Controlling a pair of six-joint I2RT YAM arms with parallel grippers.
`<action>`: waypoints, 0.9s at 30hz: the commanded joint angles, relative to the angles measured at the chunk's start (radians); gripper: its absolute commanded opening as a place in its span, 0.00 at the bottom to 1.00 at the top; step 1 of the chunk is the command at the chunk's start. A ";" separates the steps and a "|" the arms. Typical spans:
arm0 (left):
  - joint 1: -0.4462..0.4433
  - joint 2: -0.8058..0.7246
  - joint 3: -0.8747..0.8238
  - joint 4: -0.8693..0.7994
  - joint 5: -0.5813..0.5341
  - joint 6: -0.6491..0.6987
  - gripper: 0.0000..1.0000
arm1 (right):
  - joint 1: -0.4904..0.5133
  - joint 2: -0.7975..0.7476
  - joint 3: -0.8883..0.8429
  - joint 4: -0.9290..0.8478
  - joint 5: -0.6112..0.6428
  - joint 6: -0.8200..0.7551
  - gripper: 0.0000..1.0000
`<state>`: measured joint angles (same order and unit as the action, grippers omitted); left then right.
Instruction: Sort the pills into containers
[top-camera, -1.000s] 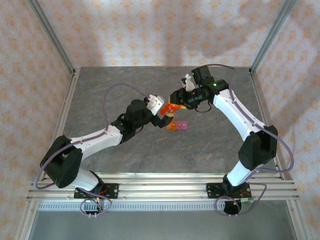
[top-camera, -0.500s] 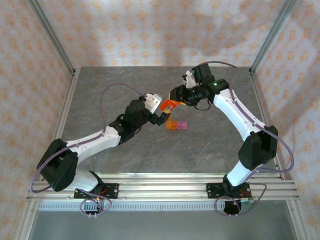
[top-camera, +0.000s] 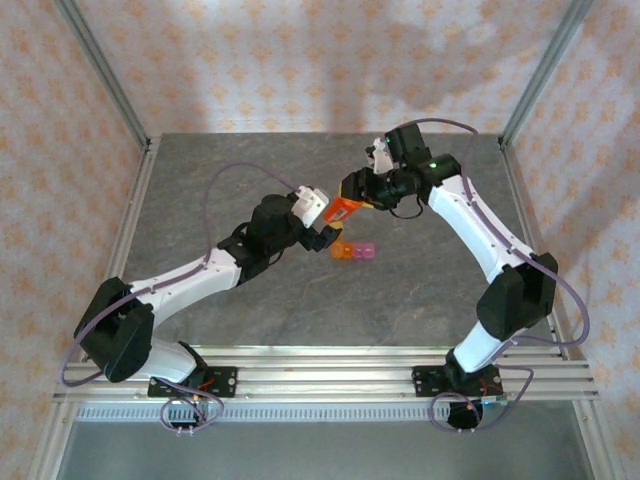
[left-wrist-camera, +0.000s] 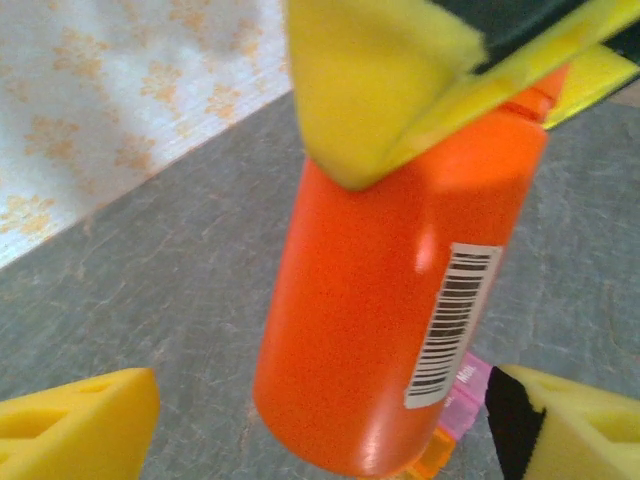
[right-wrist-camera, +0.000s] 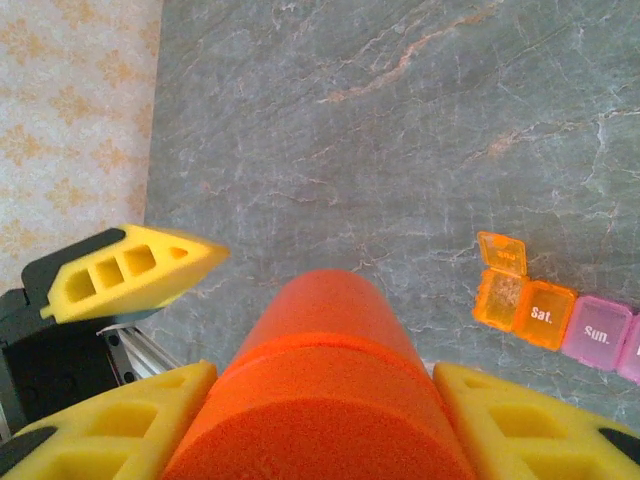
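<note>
An orange cylindrical bottle (top-camera: 343, 209) with a barcode label (left-wrist-camera: 455, 320) hangs tilted above the table. My right gripper (right-wrist-camera: 325, 380) is shut on its cap end, a yellow finger (right-wrist-camera: 120, 425) on each side. The bottle's base (left-wrist-camera: 345, 420) sits between the fingers of my left gripper (left-wrist-camera: 322, 410), which is open, with a gap on both sides. The containers (top-camera: 354, 251) lie flat just beyond, orange cells (right-wrist-camera: 520, 300) then pink ones (right-wrist-camera: 596, 331). The end orange cell's lid (right-wrist-camera: 502, 252) stands open, with pale specks inside too small to identify.
The grey stone table (top-camera: 300, 300) spreads around the strip. Metal frame rails (top-camera: 130, 220) run along its left and right edges, with patterned walls (top-camera: 300, 60) behind. Purple cables (top-camera: 225, 185) loop over both arms.
The right gripper has carried the bottle a little up and toward the far side of the table, away from the strip. The left gripper has followed and stayed at the bottle's base.
</note>
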<state>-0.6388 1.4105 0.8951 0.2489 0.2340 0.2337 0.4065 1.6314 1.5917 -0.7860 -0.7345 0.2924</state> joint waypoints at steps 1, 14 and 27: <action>0.007 0.024 0.030 -0.030 0.070 0.017 0.77 | -0.006 0.003 0.021 0.006 -0.058 -0.009 0.42; 0.007 0.077 0.087 -0.024 0.119 -0.038 0.63 | -0.006 -0.008 -0.033 0.035 -0.114 0.003 0.42; 0.008 0.078 0.085 0.013 0.160 -0.095 0.50 | -0.005 -0.027 -0.078 0.100 -0.156 0.054 0.42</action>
<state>-0.6319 1.4918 0.9485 0.1864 0.3531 0.2035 0.3935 1.6314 1.5314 -0.7517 -0.8295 0.3149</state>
